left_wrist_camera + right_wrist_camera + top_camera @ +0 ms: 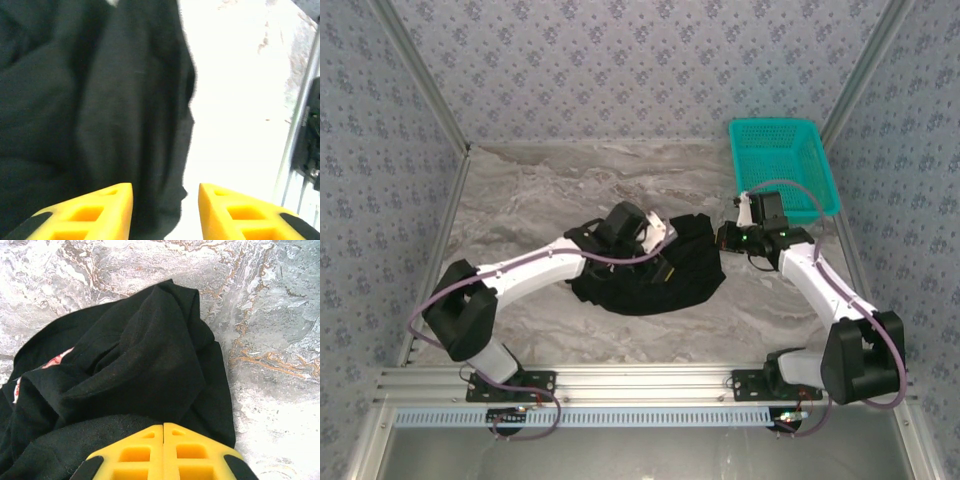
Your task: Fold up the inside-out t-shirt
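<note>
- Where the two arms meet, the inside-out t-shirt point(645, 280) lies bunched on the marble table point(550, 180), near its middle.
- Its long axis runs left to right across the top external view, with the right end tilted slightly toward the far side.
- It is a rumpled black heap with thick folds. A sliver of pink print point(57, 360) shows at a crease in the right wrist view.
- The left gripper point(165, 200) hangs over the shirt's middle, its yellow fingers spread apart with black cloth and bright table below the gap.
- The right gripper point(163, 427) sits at the shirt's right end, its fingers pressed together. Whether cloth is caught between them I cannot tell.
- The teal mesh basket point(770, 124) stands at the far right corner, apart from the shirt, its bare floor in view.
</note>
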Robot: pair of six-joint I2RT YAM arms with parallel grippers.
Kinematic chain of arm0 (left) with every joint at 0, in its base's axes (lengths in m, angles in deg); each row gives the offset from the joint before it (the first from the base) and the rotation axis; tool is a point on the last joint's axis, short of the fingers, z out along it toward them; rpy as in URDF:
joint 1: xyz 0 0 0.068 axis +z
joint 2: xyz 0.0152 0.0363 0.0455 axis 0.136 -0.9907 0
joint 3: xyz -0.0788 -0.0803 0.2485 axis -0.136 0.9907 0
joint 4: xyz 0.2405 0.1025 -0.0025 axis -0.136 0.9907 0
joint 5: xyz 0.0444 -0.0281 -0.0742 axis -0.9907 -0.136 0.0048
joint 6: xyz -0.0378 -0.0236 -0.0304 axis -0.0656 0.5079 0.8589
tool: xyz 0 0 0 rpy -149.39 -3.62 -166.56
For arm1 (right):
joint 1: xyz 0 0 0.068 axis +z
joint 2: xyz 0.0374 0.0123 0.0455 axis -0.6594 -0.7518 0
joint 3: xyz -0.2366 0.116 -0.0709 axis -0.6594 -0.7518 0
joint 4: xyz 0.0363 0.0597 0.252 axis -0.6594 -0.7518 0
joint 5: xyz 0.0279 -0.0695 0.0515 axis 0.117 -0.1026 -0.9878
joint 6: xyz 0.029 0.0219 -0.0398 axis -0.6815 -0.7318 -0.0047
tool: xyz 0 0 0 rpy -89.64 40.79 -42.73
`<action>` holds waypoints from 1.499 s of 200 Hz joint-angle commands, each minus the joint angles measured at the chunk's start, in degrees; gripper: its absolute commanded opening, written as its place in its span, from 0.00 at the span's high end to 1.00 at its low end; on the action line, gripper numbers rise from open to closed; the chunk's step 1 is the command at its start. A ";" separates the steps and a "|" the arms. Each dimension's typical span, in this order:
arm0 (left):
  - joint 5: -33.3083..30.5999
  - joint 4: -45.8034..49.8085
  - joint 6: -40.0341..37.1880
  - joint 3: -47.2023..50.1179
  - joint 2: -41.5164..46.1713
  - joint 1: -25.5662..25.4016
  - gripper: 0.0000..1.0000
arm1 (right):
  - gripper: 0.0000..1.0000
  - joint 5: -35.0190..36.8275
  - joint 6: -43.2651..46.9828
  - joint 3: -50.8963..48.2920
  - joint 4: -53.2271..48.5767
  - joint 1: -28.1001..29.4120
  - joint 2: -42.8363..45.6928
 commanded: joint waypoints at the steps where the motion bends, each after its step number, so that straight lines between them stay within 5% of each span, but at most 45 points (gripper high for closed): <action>1: -2.32 3.04 -0.98 -1.83 0.51 -2.54 0.68 | 1.00 -0.05 1.46 1.38 0.08 -0.26 -0.42; 78: -5.64 13.08 -2.43 -7.72 -5.87 -3.59 0.67 | 1.00 -1.35 1.99 1.13 -1.17 -0.24 0.91; 168: -5.74 14.13 -2.67 -9.28 -9.42 -2.43 0.59 | 1.00 -1.35 2.15 1.03 -0.67 -0.26 1.16; 246: -4.03 9.99 -1.41 -8.57 -5.11 -1.37 0.99 | 1.00 -2.61 3.05 1.16 1.57 -0.01 2.60; 300: 10.92 4.28 5.45 -1.40 9.43 6.90 1.00 | 1.00 -2.42 6.01 -0.38 6.16 1.23 10.90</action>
